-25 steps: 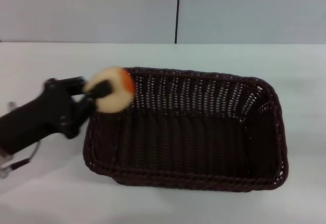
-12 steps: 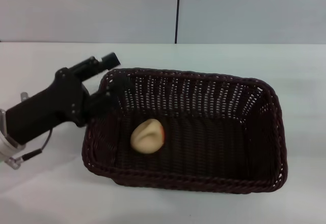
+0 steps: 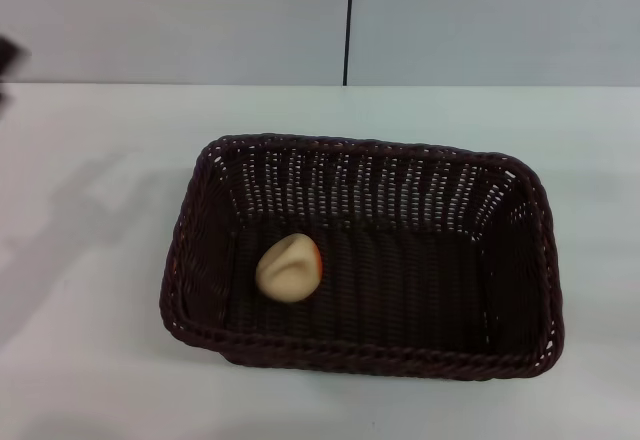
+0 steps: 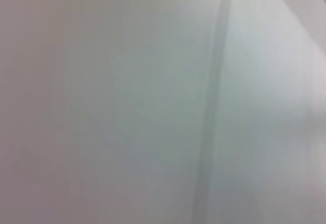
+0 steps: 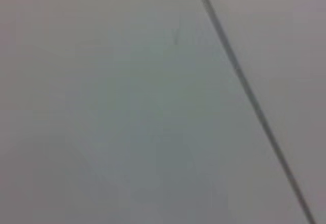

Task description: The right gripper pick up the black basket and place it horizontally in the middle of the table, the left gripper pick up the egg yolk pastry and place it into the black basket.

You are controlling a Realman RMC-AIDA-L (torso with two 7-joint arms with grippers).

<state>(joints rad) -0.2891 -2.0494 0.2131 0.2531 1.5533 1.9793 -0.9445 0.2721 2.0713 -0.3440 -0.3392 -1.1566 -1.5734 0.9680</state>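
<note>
The black basket (image 3: pixel 520 250) lies lengthwise across the middle of the white table (image 3: pixel 90 360), open side up. The egg yolk pastry (image 3: pixel 289 268) rests on the basket floor near its left end, with its orange-red patch on the right side. It lies free; nothing touches it. A dark blurred bit of the left gripper (image 3: pixel 6 58) shows at the far left edge of the head view, well away from the basket. The right gripper is out of view. Both wrist views show only pale blurred surface with a dark seam line.
Pale grey wall panels (image 3: pixel 180 20) with a black vertical seam (image 3: pixel 349 20) stand behind the table. The arm's faint shadow falls on the table left of the basket (image 3: pixel 80 210).
The left gripper carried the pastry over the basket's left rim, opened and dropped it inside, then pulled back up and left almost out of the head view. The basket has not moved.
</note>
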